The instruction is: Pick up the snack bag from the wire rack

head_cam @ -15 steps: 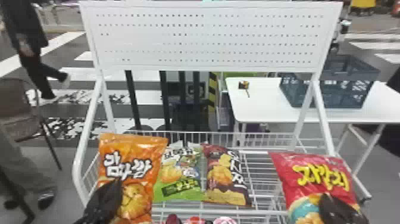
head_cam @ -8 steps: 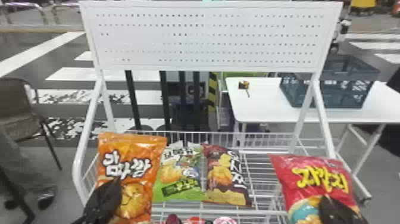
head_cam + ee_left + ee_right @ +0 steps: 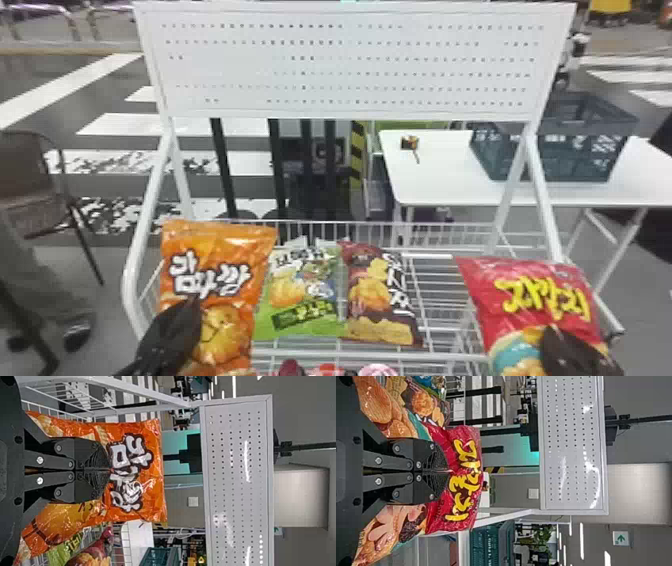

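Note:
In the head view my left gripper [image 3: 192,310] is at the front of the orange snack bag [image 3: 212,260], at the left of the wire rack [image 3: 310,354]. The left wrist view has that gripper [image 3: 109,470] closed, pinching the front of the orange bag [image 3: 138,475]. My right gripper [image 3: 550,335] is at the red snack bag [image 3: 540,295] on the rack's right side. Its fingertips [image 3: 449,471] are together on the red bag [image 3: 459,506] in the right wrist view. Between the two bags, a green bag [image 3: 300,300] and a brown bag [image 3: 377,300] lie side by side on the rack.
A white perforated panel [image 3: 350,65] rises above the rack between slanted posts. Behind at the right, a white table [image 3: 440,185] carries a dark crate [image 3: 555,150] and a small item [image 3: 409,143]. A chair [image 3: 35,190] stands at the left.
Both grippers and the snack bags look the same as before. A person walking in the left background has gone out of view.

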`<state>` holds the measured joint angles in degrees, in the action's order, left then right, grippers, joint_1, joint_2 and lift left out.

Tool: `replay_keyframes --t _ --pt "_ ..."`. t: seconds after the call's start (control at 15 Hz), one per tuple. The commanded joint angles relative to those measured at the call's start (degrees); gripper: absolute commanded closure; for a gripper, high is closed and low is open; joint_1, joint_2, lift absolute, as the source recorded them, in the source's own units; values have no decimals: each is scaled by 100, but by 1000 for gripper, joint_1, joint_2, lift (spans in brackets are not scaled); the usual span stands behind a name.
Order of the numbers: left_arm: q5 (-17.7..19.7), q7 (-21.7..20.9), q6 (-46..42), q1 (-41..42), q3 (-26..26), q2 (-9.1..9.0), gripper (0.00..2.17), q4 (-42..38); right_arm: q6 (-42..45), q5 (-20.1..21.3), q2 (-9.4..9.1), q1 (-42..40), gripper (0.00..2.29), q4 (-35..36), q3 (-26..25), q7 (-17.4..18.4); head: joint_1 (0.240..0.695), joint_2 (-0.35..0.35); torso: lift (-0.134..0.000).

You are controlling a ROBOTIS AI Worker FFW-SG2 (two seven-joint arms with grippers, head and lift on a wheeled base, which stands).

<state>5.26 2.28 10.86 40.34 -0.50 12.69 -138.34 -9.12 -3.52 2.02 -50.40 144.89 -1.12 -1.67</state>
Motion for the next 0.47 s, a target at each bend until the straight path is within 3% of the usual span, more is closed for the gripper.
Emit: replay_keyframes --t 0.0,0.4 --pt "1 1 0 0 6 -4 1828 0 19 0 0 -5 2219 4 -11 0 499 0 0" --pt "1 1 0 18 23 -12 1828 -9 54 0 -9 -23 2219 13 -2 -27 499 0 0"
